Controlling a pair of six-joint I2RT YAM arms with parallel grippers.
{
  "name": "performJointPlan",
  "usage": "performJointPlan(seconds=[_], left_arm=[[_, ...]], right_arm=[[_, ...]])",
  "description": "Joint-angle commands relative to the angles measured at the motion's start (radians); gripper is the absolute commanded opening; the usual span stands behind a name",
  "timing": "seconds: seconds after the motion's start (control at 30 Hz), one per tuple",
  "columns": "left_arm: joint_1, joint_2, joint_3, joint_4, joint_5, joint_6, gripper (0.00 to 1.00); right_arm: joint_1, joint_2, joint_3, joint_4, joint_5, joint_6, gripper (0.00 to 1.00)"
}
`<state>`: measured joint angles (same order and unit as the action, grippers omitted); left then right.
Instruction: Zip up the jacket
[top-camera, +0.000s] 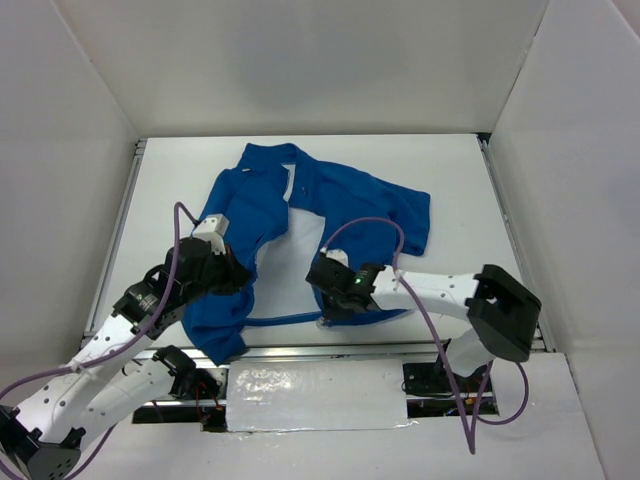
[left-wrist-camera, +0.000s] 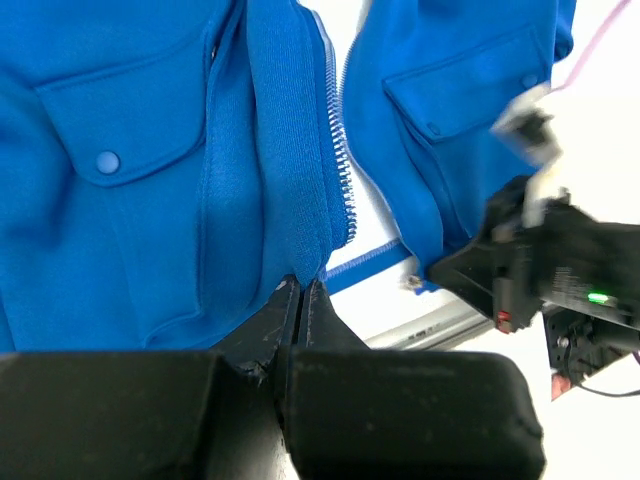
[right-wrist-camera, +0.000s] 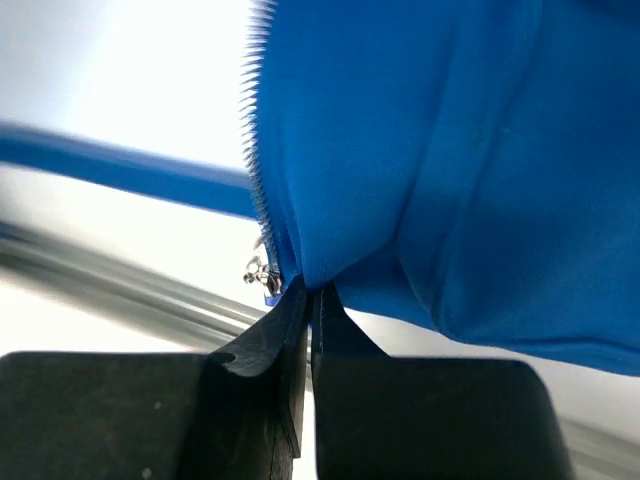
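Left gripper (left-wrist-camera: 300, 290) was clamped on the jacket (top-camera: 340, 200) hem, at the foot of the left-hand panel beside the zipper teeth (left-wrist-camera: 345, 190). Right gripper (right-wrist-camera: 310, 295) was pinched shut on the other panel's hem, just beside the zipper slider (right-wrist-camera: 262, 275). Zipper was undone, panels apart. Left pocket (left-wrist-camera: 110, 130) and right pocket (left-wrist-camera: 470, 90) had flaps down; couldn't tell contents. Jacket lay spread on the table (top-camera: 450, 170), hem at my near edge, collar far.

We find bare table (top-camera: 462, 190) right of the jacket (top-camera: 350, 195); left gripper (left-wrist-camera: 300, 290) and right gripper (right-wrist-camera: 308, 295) crowd its hem; walls (top-camera: 300, 70) enclose three sides.
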<state>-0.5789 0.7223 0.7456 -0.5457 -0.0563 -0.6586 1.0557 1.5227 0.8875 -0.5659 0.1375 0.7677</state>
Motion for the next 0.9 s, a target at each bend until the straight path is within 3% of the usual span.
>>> performJointPlan(seconds=[0.0,0.1,0.17,0.2,0.3,0.33,0.37,0.4,0.43,0.47,0.5,0.53,0.6,0.7,0.87], left_arm=[[0.002,-0.04,-0.017,0.073,-0.056,-0.019,0.0],[0.001,-0.067,-0.051,0.139,-0.077,-0.048,0.0],[0.001,-0.08,-0.08,0.217,-0.071,-0.067,0.0],[0.001,-0.081,-0.084,0.24,-0.059,-0.073,0.0],[0.002,-0.09,-0.071,0.257,-0.083,-0.076,0.0],[0.001,-0.101,-0.068,0.254,-0.094,-0.072,0.0],[0.002,-0.106,-0.066,0.248,-0.12,-0.069,0.0],[0.001,-0.106,-0.061,0.237,-0.135,-0.061,0.0],[0.001,-0.101,-0.049,0.227,-0.146,-0.056,0.0],[0.002,-0.097,-0.042,0.198,-0.158,-0.053,0.0],[0.002,-0.081,-0.035,0.181,-0.19,-0.052,0.0],[0.001,-0.077,-0.025,0.165,-0.203,-0.055,0.0],[0.001,-0.067,-0.02,0.132,-0.235,-0.064,0.0],[0.001,-0.081,-0.025,0.127,-0.235,-0.068,0.0],[0.001,-0.103,0.015,0.075,-0.272,-0.062,0.0]], right_arm=[[0.01,-0.213,-0.004,0.349,0.111,0.189,0.0],[0.006,-0.303,-0.136,0.699,0.123,0.22,0.0],[-0.037,-0.241,-0.116,0.864,-0.025,0.132,0.0],[-0.081,-0.199,-0.089,0.877,-0.275,0.028,0.0],[-0.03,-0.13,-0.018,0.849,-0.445,-0.277,0.0],[0.004,-0.072,0.031,0.734,-0.364,-0.382,0.0],[0.041,-0.017,0.182,0.437,-0.205,-0.501,0.0],[0.087,0.051,0.255,0.317,0.207,-0.501,0.0],[0.087,0.177,0.354,0.164,0.334,-0.499,0.0],[0.087,0.223,0.384,0.125,0.449,-0.47,0.0],[0.084,0.253,0.399,0.104,0.675,-0.429,0.0],[0.081,0.267,0.415,0.094,0.729,-0.38,0.0],[0.079,0.184,0.354,0.209,0.754,-0.297,0.0],[0.081,-0.042,0.032,0.748,0.576,-0.282,0.0],[0.067,-0.22,-0.186,1.156,0.473,-0.278,0.0]])
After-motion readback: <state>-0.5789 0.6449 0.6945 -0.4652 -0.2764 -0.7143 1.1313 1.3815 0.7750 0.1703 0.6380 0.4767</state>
